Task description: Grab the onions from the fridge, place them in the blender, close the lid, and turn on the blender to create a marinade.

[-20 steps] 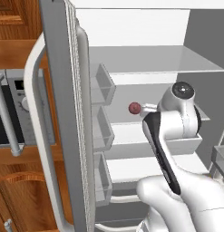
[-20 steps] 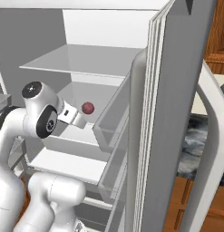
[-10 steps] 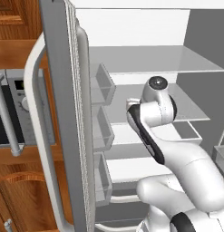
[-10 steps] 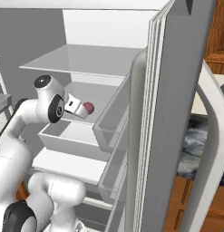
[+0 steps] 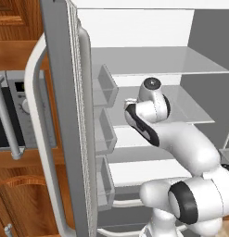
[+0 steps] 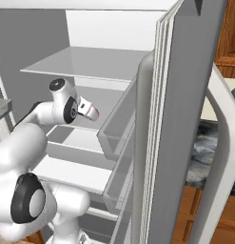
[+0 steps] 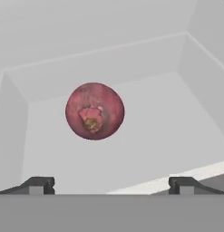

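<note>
1. The arm has swung further into the open fridge since a second ago; its hand, then out over the shelf front, now points toward the back of the middle shelf.
2. In the hand view one onion lies on the shelf floor near the back wall, closer to the left rear corner, straight ahead and apart from the tips.
3. The gripper stands spread wide, holding nothing.
4. Judged from this, the reach is lined up; advancing until the fingers bracket the onion comes next, and blender steps remain undone.
</note>
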Tool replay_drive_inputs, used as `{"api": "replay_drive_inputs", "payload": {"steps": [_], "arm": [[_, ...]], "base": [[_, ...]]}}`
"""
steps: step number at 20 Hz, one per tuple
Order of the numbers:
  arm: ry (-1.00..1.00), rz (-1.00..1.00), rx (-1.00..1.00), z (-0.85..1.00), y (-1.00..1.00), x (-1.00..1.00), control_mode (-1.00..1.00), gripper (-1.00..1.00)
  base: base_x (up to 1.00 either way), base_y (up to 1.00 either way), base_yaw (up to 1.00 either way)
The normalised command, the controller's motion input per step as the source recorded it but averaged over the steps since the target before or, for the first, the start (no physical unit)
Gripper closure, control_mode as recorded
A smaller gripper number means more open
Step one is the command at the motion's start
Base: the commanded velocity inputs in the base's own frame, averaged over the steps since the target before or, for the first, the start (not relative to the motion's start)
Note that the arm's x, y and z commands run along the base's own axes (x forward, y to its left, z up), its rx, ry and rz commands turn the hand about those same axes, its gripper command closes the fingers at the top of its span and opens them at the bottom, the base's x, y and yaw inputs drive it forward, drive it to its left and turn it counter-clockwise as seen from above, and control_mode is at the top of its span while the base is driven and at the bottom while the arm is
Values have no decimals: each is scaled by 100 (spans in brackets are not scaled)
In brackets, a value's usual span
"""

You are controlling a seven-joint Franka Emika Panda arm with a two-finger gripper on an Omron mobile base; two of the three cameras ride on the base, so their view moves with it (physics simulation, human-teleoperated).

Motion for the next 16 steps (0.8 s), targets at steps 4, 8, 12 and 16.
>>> {"api": "replay_drive_inputs", "payload": {"steps": [4,8,12,16], "arm": [[1,0,0,-23,0,49,-100,-100],[0,0,0,-26,0,46,-100,-100],[0,0,-1,-35,0,41,-100,-100],[0,0,0,-21,0,41,-100,-100]], "base": [[0,0,0],[0,0,0],[0,0,0],[0,0,0]]}}
